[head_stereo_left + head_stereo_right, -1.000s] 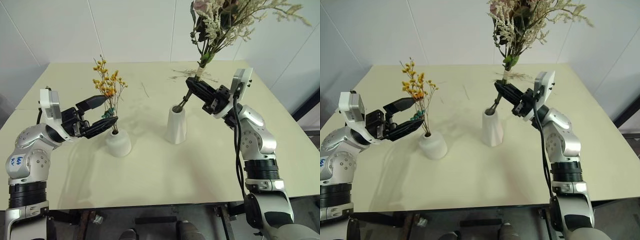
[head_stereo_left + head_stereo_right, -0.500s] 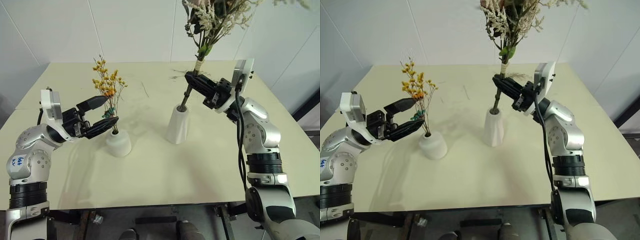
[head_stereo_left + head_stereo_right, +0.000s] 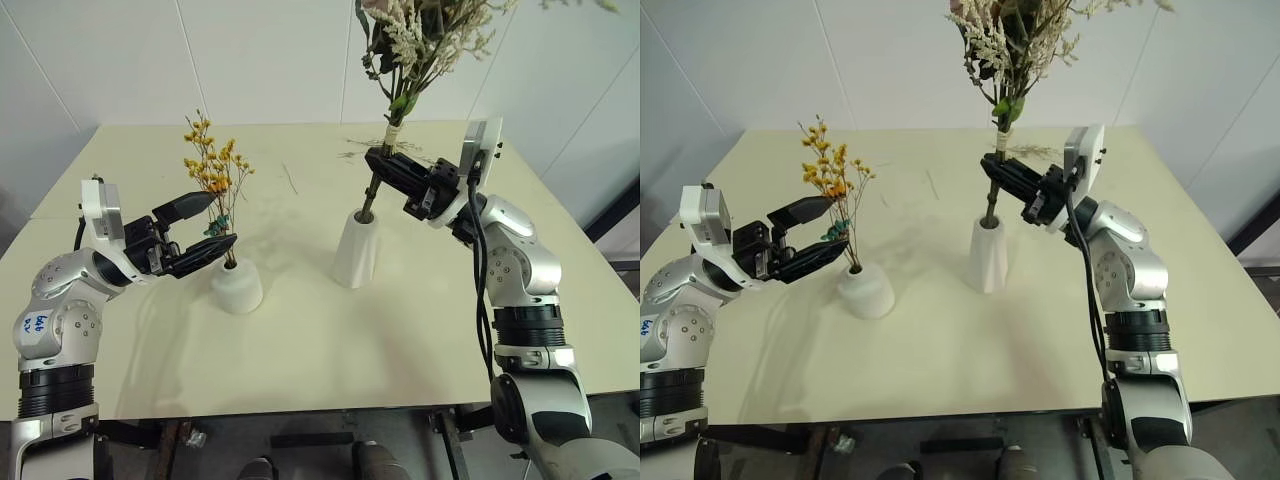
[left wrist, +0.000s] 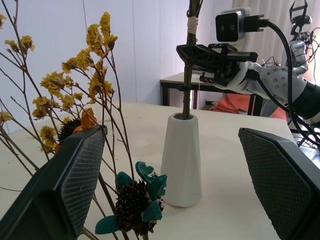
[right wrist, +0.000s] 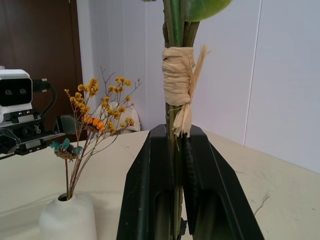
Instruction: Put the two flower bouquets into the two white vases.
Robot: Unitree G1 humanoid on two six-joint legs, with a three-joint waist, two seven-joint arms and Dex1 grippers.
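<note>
Stems of the large cream-white bouquet (image 3: 420, 40) sit pinched between my right gripper's (image 3: 377, 165) closed fingers, just below the raffia tie (image 5: 177, 75), their lower ends reaching down into the mouth of the tall cone vase (image 3: 355, 248). My left gripper (image 3: 205, 228) stands wide open around the yellow-orange bouquet (image 3: 214, 172), holding nothing; that bunch stands in the squat vase (image 3: 236, 286) on the pale table (image 3: 300, 340).

- Left gripper (image 4: 175, 185): textured black fingers spread wide.
- Slim yellow-orange dried bouquet (image 4: 85, 100) with teal bit stands between them.
- Beyond, tall tapered matte white vase (image 4: 181, 160) on the cream surface (image 4: 235, 205).
- Right gripper (image 4: 192, 52) clamps the raffia-tied stems (image 4: 188, 65) above it.
</note>
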